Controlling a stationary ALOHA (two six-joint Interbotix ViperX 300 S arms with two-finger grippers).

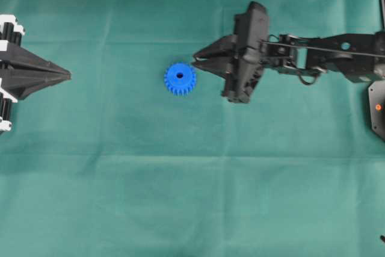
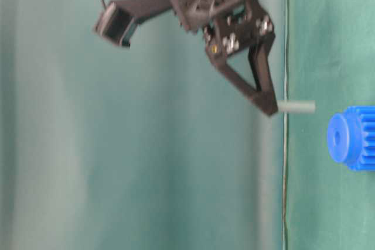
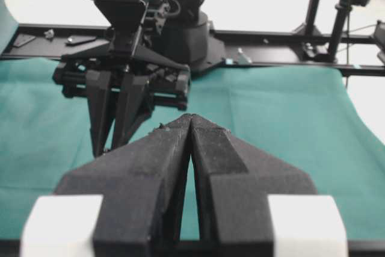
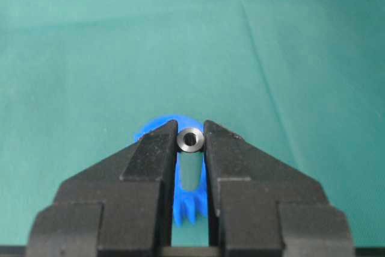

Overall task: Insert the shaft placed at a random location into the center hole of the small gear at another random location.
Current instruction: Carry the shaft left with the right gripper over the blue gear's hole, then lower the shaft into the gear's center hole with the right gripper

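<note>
The small gear [image 1: 180, 79], bright blue with a toothed rim, lies flat on the green cloth, its dark center hole [image 1: 179, 76] facing up. My right gripper [image 1: 195, 61] hovers just right of it and is shut on the shaft [image 4: 191, 139], a grey pin gripped upright at the fingertips. In the right wrist view the gear [image 4: 189, 207] shows directly below the pin. The table-level view shows the shaft [image 2: 296, 107] sticking out past the fingertips, clear of the gear [image 2: 351, 137] and offset from its hole [image 2: 336, 137]. My left gripper [image 1: 67, 76] rests shut at the far left, holding nothing.
Green cloth [image 1: 192, 197] covers the whole table. The right arm [image 1: 337, 55] reaches in from the right edge. A black frame rail [image 3: 271, 37] runs along the far side behind the right arm's base.
</note>
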